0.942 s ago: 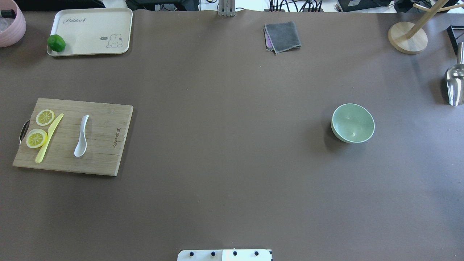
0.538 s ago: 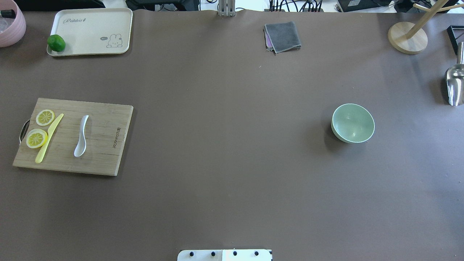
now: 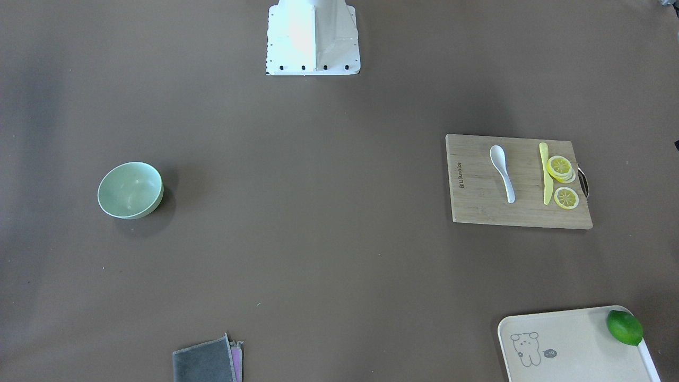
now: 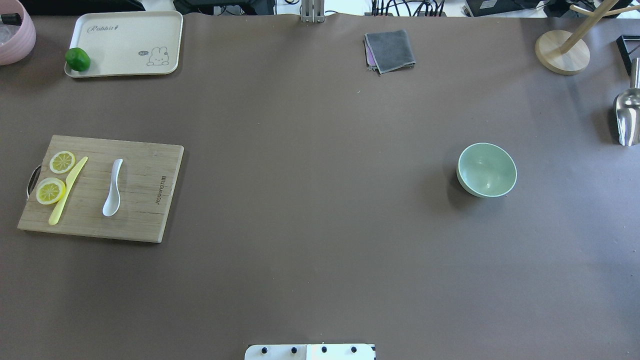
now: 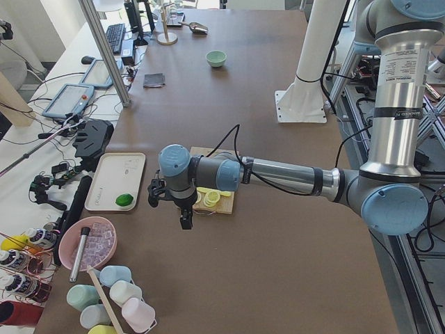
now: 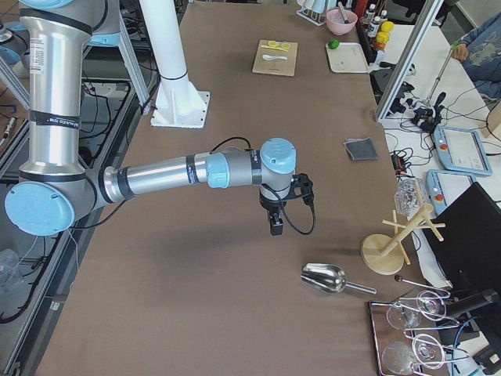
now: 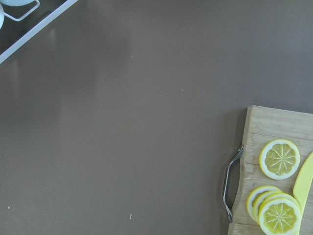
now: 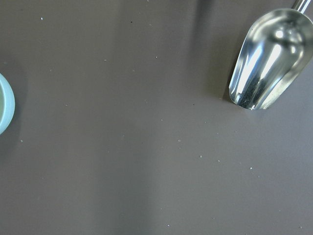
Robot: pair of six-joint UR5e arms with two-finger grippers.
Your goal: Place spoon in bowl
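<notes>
Spoon point(image 4: 113, 188) is lying flat on cutting board point(image 4: 145, 210) near yellow knife point(image 4: 67, 191), likely risking a slipped or mistaken pick; left gripper point(image 5: 185, 221), right gripper point(image 6: 275, 227): finger state cannot be told.

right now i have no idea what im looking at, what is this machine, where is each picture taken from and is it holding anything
This is a robot with two jointed arms at a brown table, each ending in a two-finger gripper. Two pictures look down on the table, one from behind the robot and one from across it. Two come from the table's ends: one shows the left gripper beside the cutting board, the other shows the right gripper over the table by a metal scoop. Two come from cameras on the wrists. A white spoon, a yellow knife and lemon slices lie on the board. The green bowl stands empty, far off on the robot's right. Neither gripper seems to hold anything; whether they are open or shut, I cannot tell.
</notes>
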